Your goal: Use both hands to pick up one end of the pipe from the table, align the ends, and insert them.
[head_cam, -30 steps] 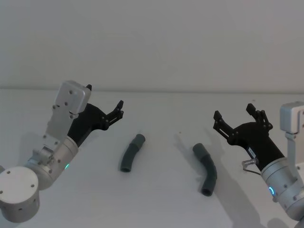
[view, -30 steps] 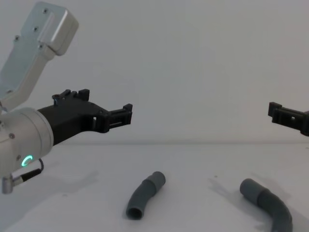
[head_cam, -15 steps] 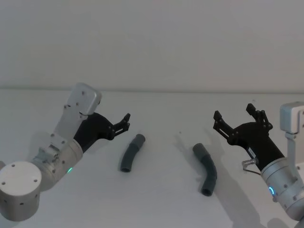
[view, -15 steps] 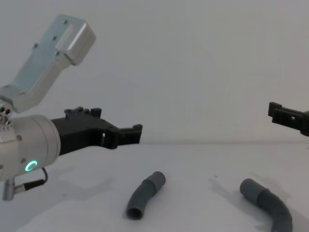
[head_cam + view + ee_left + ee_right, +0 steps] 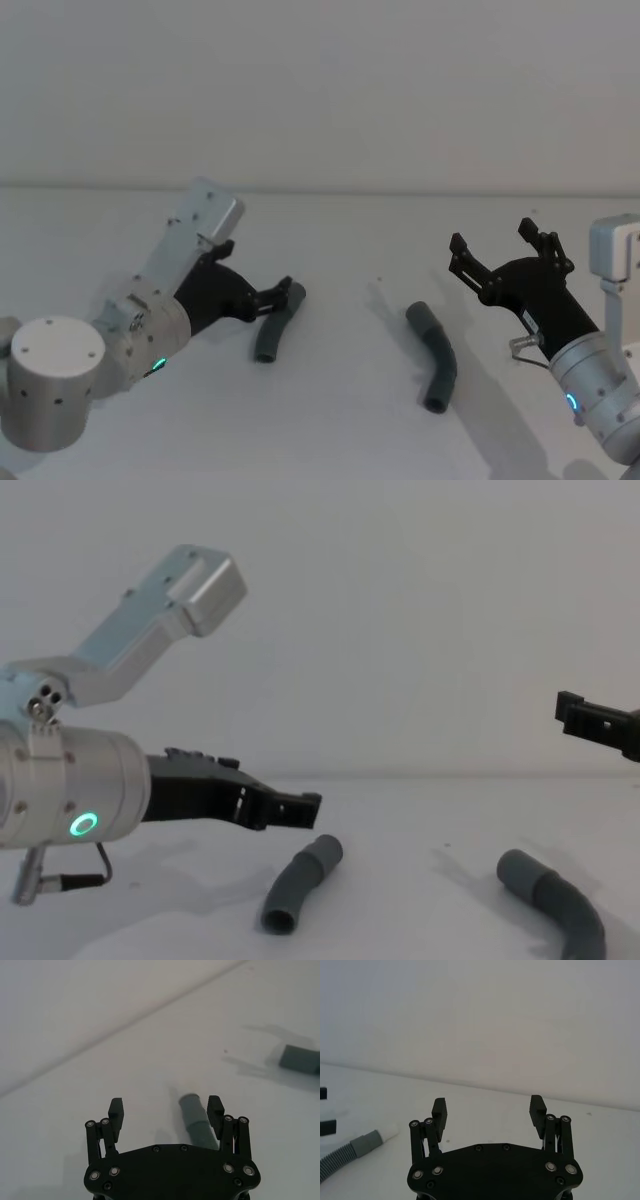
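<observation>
— Where is the left tool [image 5: 281,296]?
— Low over the white surface [image 5: 340,440], at the far end of the left hose piece [image 5: 270,335]. Its fingers are spread wide and hold nothing. From the wrist, that piece's smooth cuff [image 5: 192,1110] shows between the two fingers, close to one of them. From the chest, the fingertips hang just above the cuff with a small gap, so they do not touch it.
— And the arm behind it?
— A thick silver arm [image 5: 60,800] coming in from the left, with a green ring light [image 5: 83,826] glowing on it.
— How does the piece itself lie?
— Flat on the surface and gently curved, with the cuff end away from the robot and the open end toward it.
— The right tool [image 5: 492,238]?
— Raised well above the surface on the right. It is released too, with its fingers spread and nothing between them. It is apart from the right hose piece [image 5: 440,362], which lies flat nearer the middle of the surface, bent midway, with its wider cuff at the far end.
— Are the two pieces close?
— No, they are well apart, with bare surface between them.
— Anything in the right wrist view?
— A ribbed hose [image 5: 335,1160] with a grey cuff and a white tip [image 5: 387,1132], beyond the spread fingers. I cannot tell which of the two pieces it is.
</observation>
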